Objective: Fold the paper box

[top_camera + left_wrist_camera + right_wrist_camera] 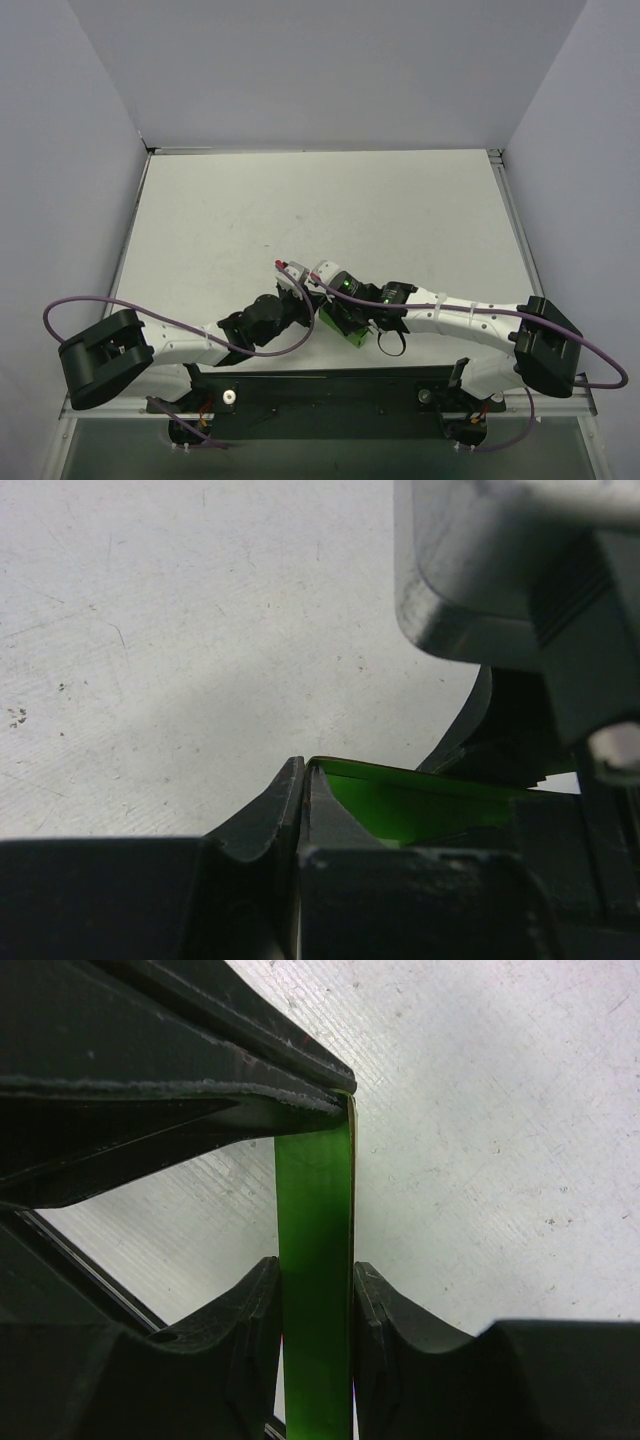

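The paper box (pixel 347 328) is a bright green card piece held between both grippers near the table's front edge. My left gripper (pixel 314 308) is shut on a thin edge of it; in the left wrist view the jaws (pixel 303 770) are pressed together with a green panel (pixel 420 805) running off to the right. My right gripper (pixel 350 312) is shut on the box from the other side. In the right wrist view a green strip (pixel 315 1220) is clamped between its fingers (pixel 316 1290), and the left gripper's fingers (pixel 250 1100) pinch the strip's top end.
The white table (pixel 300 210) stretches behind the arms, with grey walls on three sides. A black rail (pixel 330 390) carrying the arm bases runs along the front edge. The right arm's grey wrist housing (pixel 500 570) looms close over the left gripper.
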